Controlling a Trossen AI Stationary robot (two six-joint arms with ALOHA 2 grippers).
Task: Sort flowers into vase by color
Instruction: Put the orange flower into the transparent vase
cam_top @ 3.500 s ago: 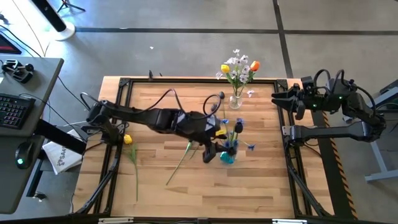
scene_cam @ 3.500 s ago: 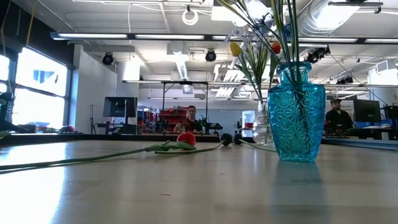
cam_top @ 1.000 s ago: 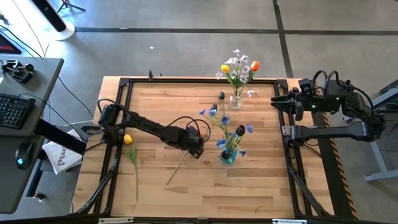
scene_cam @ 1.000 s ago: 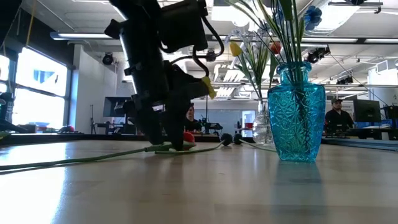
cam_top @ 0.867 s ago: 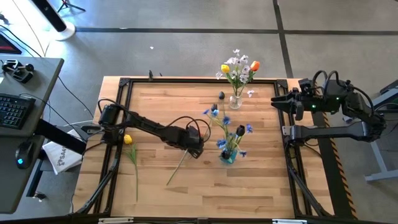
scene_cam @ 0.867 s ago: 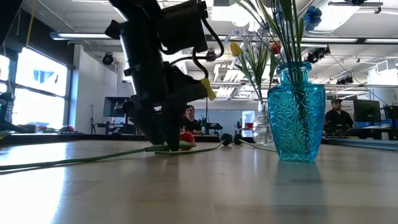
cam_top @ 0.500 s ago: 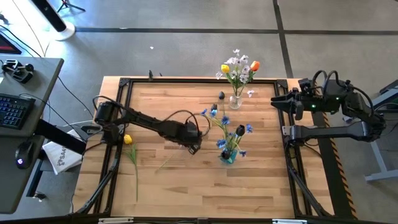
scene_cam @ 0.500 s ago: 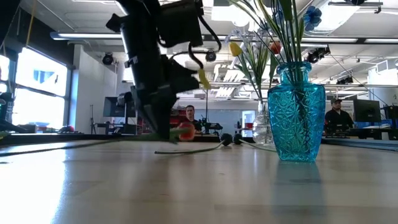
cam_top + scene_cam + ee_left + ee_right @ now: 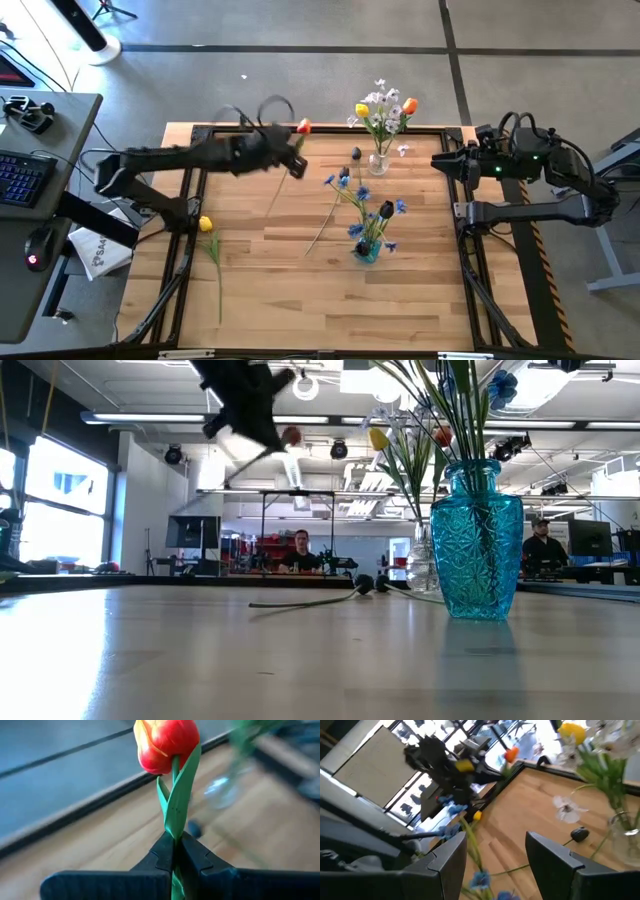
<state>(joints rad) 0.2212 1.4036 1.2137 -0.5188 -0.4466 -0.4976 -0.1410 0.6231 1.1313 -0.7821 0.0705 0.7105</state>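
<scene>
My left gripper (image 9: 297,146) is high over the table's far left part, shut on a red-orange tulip (image 9: 303,127) whose head (image 9: 165,745) stands just past the fingertips. A blue glass vase (image 9: 366,251) near the middle holds blue sprays and a dark purple tulip (image 9: 386,210). At the far edge stands a clear vase (image 9: 379,160) with white sprays, a yellow tulip and an orange tulip. One yellow tulip (image 9: 205,225) lies flat at the left, and a dark purple tulip (image 9: 355,153) lies near the clear vase. My right gripper (image 9: 445,160) waits open at the right edge. My left gripper pinches the red-orange tulip's stem and leaf (image 9: 175,827) between its two fingers, just below the head. The fingers lie across the stem. The tulip is lifted clear of the table (image 9: 290,435), and its long stem trails away behind the fingers.
A black frame (image 9: 200,135) rims the wooden table. The purple tulip's stem (image 9: 322,228) lies slanting across the middle, left of the blue vase. Bare wood shows at the near edge (image 9: 330,310). Beyond the far edge, people sit in the room (image 9: 303,550).
My left gripper has shut on the red-orange tulip's stem where it lay beside the blue vase, then risen high and swung toward the table's far left. The whole tulip has come up off the wood with it.
</scene>
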